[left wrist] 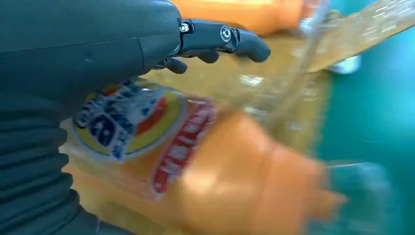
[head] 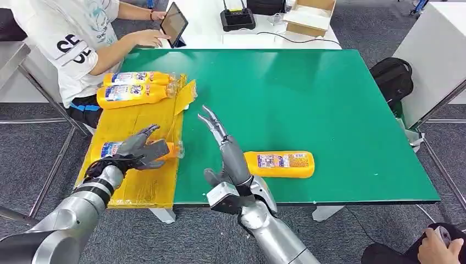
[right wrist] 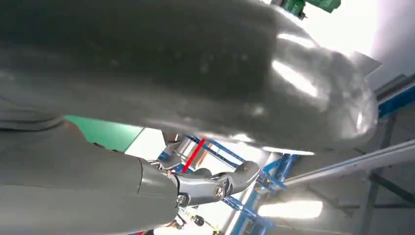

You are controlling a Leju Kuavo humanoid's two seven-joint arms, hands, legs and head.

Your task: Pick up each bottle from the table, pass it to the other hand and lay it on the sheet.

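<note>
Yellow plastic sheet (head: 144, 124) lies along the left side of the green tabletop (head: 308, 99), and I see two orange bottles (head: 134, 94) lying side by side at its far end, just in front of a seated person (head: 71, 38) who holds a tablet (head: 173, 23). My left hand (head: 137, 151) is over the near part of the sheet with its fingers open over a third orange bottle (head: 110, 148); in the left wrist view that bottle (left wrist: 195, 166) lies under the palm, its label facing the camera, the fingers (left wrist: 225, 36) stretched out clear of it. My right hand (head: 222, 146) stands upright near the middle of the tabletop's near edge, fingers straight and apart, holding nothing. Just to its right a fourth orange bottle (head: 280, 164) lies on its side on the green surface, apart from the hand. Farther off, on a white table (head: 209, 22), sit a black device (head: 237, 19) and a cardboard box (head: 310, 15).
</note>
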